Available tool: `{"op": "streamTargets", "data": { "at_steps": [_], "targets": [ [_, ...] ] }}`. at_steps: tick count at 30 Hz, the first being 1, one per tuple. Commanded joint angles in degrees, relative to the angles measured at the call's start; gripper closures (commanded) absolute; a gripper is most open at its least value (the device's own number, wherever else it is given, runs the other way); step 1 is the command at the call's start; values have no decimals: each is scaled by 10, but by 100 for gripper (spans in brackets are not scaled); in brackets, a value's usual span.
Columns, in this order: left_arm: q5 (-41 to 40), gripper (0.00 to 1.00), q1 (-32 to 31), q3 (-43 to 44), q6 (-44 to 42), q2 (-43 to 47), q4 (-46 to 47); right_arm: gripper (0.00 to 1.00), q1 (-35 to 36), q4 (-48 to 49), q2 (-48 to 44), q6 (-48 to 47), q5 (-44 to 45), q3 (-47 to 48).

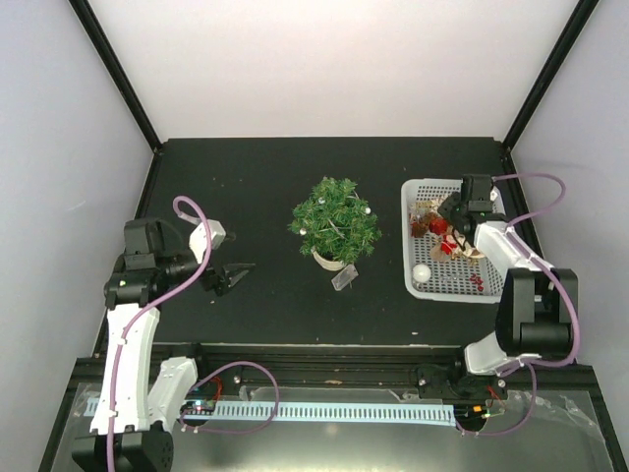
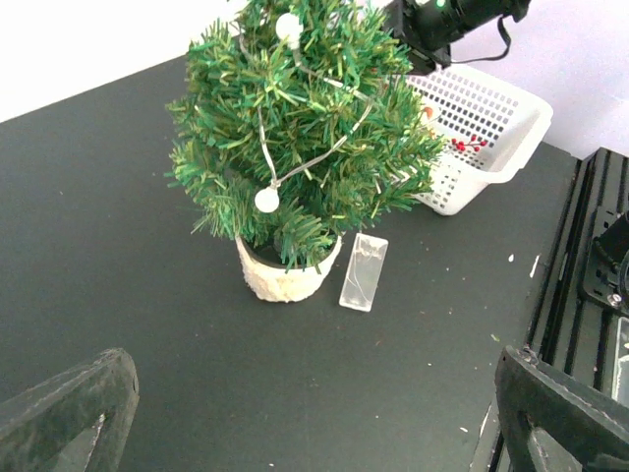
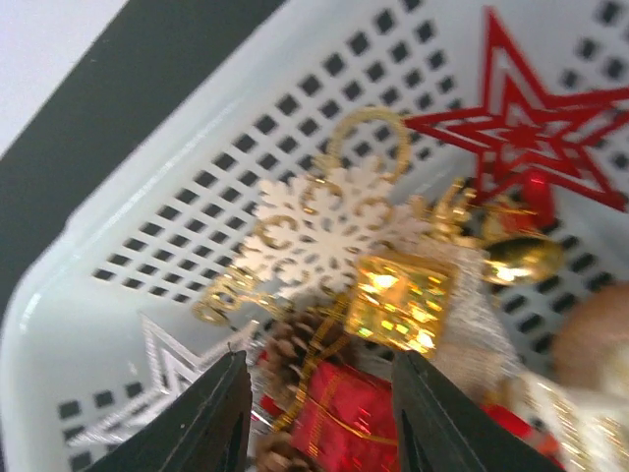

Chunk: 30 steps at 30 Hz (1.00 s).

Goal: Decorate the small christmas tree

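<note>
Crowding the basket (image 3: 147, 187), blurred ornaments (image 3: 393, 295) hide whether the right tool (image 3: 319, 372) grips.

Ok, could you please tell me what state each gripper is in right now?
Left gripper: open, holding nothing.
Right gripper: jaws half apart around the red gift box in the basket; whether it grips cannot be told.

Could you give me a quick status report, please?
Left tool open, clear of the small christmas tree. Right tool down in the basket over ornaments, grip unclear. Nothing between tree and basket.
</note>
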<state>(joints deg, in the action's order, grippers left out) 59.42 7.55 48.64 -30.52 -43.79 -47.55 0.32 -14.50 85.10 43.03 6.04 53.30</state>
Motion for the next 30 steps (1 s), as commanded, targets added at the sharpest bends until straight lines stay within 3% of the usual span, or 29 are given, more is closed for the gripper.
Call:
{"op": "streamTargets", "data": {
  "at_steps": [1, 5, 10, 14, 17, 21, 26, 30],
  "targets": [
    [19, 1, 4, -4, -17, -16, -7, 58, -1, 90, 45, -21, -149, 40],
    [27, 1, 4, -4, -26, -26, -14, 57, 27, 92, 64, -64, -187, 49],
    [27, 1, 4, -6, -27, -38, -11, 54, 67, 37, 62, -129, -104, 72],
    [23, 1, 3, -6, -23, -45, -8, 53, 66, 38, 64, -103, -80, 71],
    [22, 1, 3, -6, -19, -46, -6, 40, 54, 25, 48, -64, 3, 63],
    [11, 1, 3, -9, -1, -45, 13, 33, 20, 8, 46, -13, 42, 63],
    [-2, 1, 3, -8, 7, -56, 16, 25, 12, 3, 49, -11, 109, 81],
    [-11, 1, 3, -4, 12, -65, 17, 24, -19, 18, 69, -36, 90, 103]
  ]
}}
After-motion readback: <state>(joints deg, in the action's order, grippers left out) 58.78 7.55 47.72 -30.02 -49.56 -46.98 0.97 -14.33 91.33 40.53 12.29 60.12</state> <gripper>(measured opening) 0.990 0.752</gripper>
